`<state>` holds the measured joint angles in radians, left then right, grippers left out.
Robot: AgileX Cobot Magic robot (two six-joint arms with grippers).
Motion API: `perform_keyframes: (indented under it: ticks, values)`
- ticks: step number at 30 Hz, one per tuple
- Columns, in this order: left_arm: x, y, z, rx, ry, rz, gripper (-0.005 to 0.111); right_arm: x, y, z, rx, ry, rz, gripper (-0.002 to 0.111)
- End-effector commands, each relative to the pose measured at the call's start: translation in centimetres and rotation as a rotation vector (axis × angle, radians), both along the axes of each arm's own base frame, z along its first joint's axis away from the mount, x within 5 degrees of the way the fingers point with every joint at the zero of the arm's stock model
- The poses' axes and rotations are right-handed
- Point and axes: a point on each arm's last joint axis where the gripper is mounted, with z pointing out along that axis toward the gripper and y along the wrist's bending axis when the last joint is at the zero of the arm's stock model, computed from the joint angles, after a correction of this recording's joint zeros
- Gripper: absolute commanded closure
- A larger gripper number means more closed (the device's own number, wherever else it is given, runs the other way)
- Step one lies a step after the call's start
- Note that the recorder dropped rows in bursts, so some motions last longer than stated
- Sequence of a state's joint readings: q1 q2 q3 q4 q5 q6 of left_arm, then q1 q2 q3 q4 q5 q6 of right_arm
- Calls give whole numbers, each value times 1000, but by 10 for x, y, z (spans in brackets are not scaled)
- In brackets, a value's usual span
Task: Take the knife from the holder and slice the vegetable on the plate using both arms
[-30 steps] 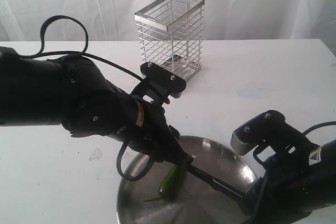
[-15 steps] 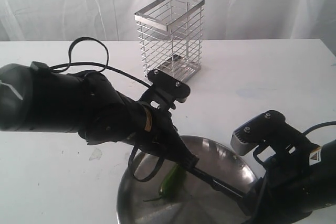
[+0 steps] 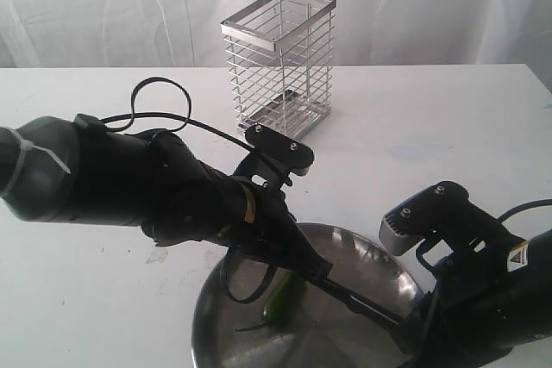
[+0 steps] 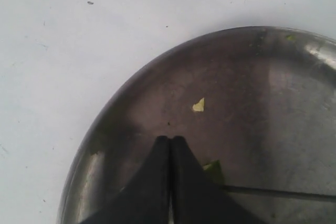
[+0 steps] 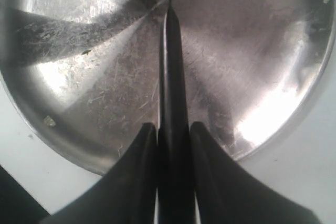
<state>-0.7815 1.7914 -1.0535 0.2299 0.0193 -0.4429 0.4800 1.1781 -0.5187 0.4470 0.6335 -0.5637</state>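
The steel plate (image 3: 373,263) lies at the table's front, with the dark green chili (image 3: 278,301) on its left half. My left gripper (image 3: 316,271) reaches down over the plate, right above the chili's far end. In the left wrist view this gripper (image 4: 170,139) is shut, nothing shows between its fingers, and a green chili piece (image 4: 212,169) peeks out beside them. My right gripper (image 5: 173,127) is shut on the black knife (image 5: 171,72). The knife (image 3: 358,303) slants low across the plate toward the chili. The wire holder (image 3: 280,53) stands behind.
A pale chili scrap (image 4: 198,105) lies on the plate (image 4: 157,93) ahead of the left fingers. A small scrap (image 3: 157,253) sits on the white table left of the plate. A white curtain hangs behind the table. The bulky left forearm (image 3: 129,183) spans the left side.
My left arm has slid rightward and lower, bringing its gripper further over the plate toward the knife blade. The right arm, knife and chili have stayed put.
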Motion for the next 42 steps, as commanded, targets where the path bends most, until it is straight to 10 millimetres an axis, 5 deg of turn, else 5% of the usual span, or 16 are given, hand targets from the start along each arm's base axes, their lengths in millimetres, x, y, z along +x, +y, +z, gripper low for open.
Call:
perform_keyframes:
  ticks: [1, 15, 21, 24, 34, 42]
  values:
    - [-4, -1, 3, -17, 7, 7, 107, 2, 1, 2, 3, -13, 6, 108]
    - [-17, -14, 4, -26, 8, -38, 107, 2, 1, 2, 3, -15, 5, 108]
    - [-20, -20, -40, 62, 94, -51, 107, 1, 0, 1, -1, -13, 7, 108]
    - [-21, -22, -45, 69, 100, -56, 107, 1, 0, 0, -7, -14, 11, 108]
    - [-5, -9, 25, 41, -11, -48, 107, 10, 5, -21, -52, 80, 2, 108]
    - [0, 13, 26, 149, 45, -10, 107, 12, 6, -22, -50, 76, -2, 108]
